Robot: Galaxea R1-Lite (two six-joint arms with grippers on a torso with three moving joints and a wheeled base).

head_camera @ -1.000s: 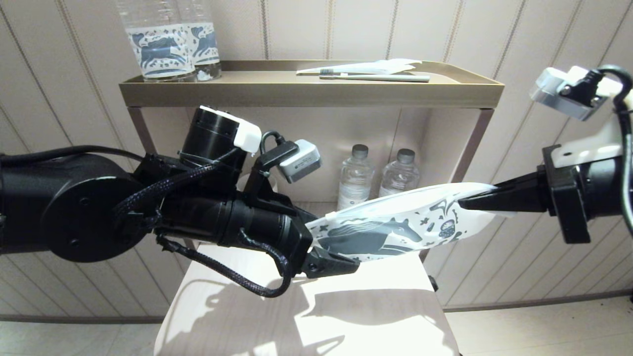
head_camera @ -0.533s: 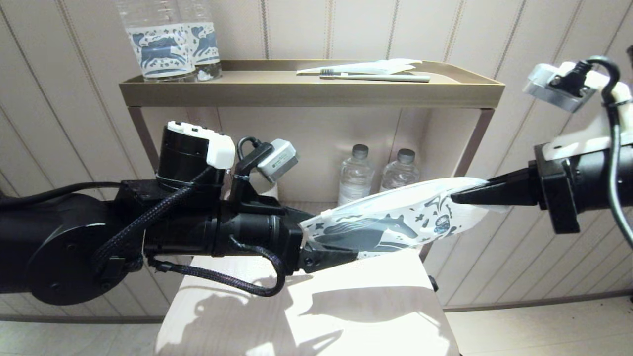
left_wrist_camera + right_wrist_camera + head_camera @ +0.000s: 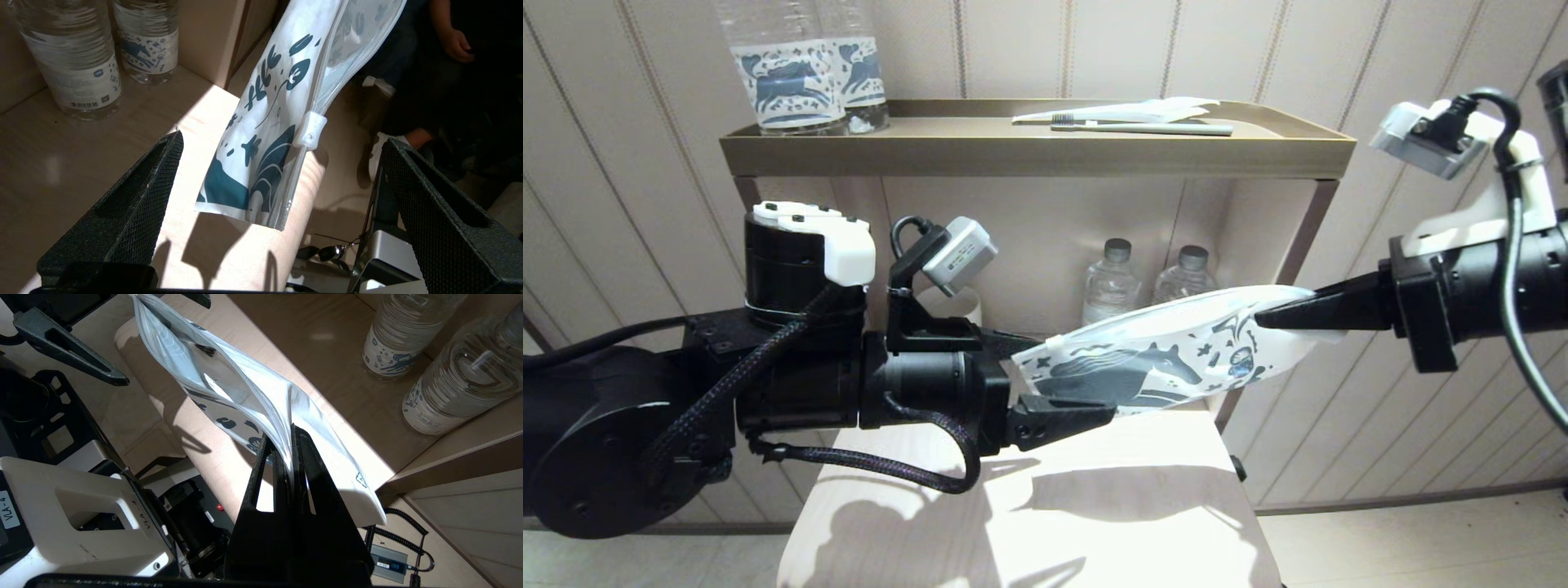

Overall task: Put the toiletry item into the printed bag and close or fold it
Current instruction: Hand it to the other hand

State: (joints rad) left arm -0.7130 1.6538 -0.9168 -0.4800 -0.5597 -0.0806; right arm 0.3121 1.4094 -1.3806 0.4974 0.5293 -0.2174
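- Head view shows the printed bag [image 3: 1168, 367] held in the air above the pale lower shelf [image 3: 1094, 506], stretched between the two arms; its horse print faces the camera, and it slopes up from the left arm's side to the right arm's side
- the right gripper [image 3: 1270, 318] comes in from the right and pinches the upper, far end of the bag, its black fingers pressed together on the plastic; the right wrist view confirms this, with the bag's edge caught between the two closed fingers [image 3: 302, 457] and the rest of the pouch hanging away toward the left arm
- the left gripper [image 3: 1058, 384] sits at the bag's lower end with its fingers spread wide; the left wrist view shows the pouch's bottom corner hanging between the two open fingers [image 3: 139, 196], touching neither; a small white slider [image 3: 309, 130] sits on the bag's zip edge there
- on the gold top tray [image 3: 1037, 151] a toothbrush [image 3: 1143, 126] lies beside a plain white wrapper [image 3: 1143, 109], well apart from the bag; two large printed water bottles [image 3: 800, 65] stand at the tray's left end
- two small bottles [image 3: 1147, 290] stand at the back of the lower shelf, behind the bag.
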